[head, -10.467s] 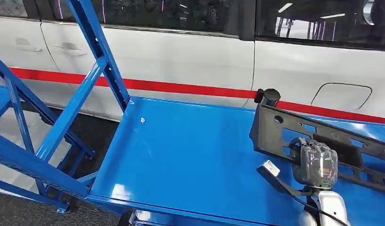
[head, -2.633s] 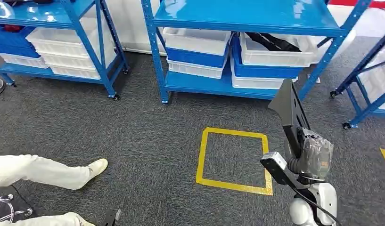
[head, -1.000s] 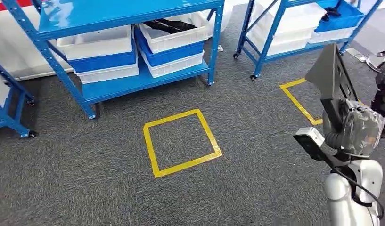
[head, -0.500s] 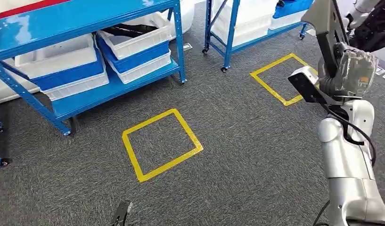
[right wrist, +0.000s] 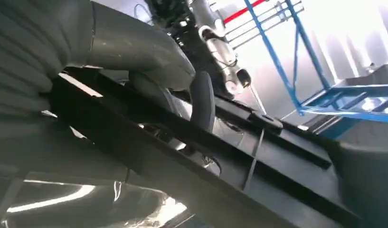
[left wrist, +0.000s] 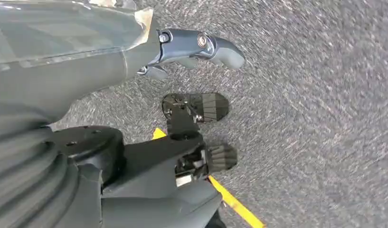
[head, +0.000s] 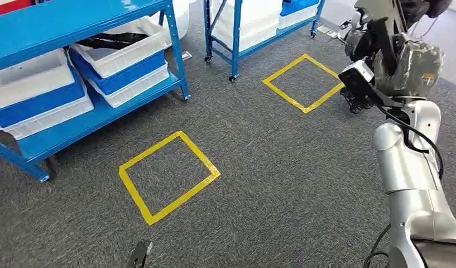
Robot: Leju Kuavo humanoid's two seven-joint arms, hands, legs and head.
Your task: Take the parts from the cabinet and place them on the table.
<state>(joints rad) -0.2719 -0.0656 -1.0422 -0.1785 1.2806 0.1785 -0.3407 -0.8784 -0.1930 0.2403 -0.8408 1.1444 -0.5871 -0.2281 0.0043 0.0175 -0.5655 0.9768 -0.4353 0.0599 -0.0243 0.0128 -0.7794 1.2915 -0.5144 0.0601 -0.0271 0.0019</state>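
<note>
The whole head view has swung since a second ago: the blue shelving with its white and blue bins has slid to the left, the yellow floor square now sits lower in the picture, and a second taped square lies ahead on the grey carpet. That reads as the robot turning and walking, not the things moving, so the carry leg is probably still under way, with no desk to be seen ahead. The right hand stays raised at chest height with the black part in its grip; in the head view the part rises from the hand toward the picture's top edge. In the right wrist view the thumb and the fingers wrap over the part's long ribbed edge, closed snugly around it, touching on both sides. The left hand hangs over the carpet, its fingers loosely curled and holding nothing; I cannot tell just how far they are apart.
</note>
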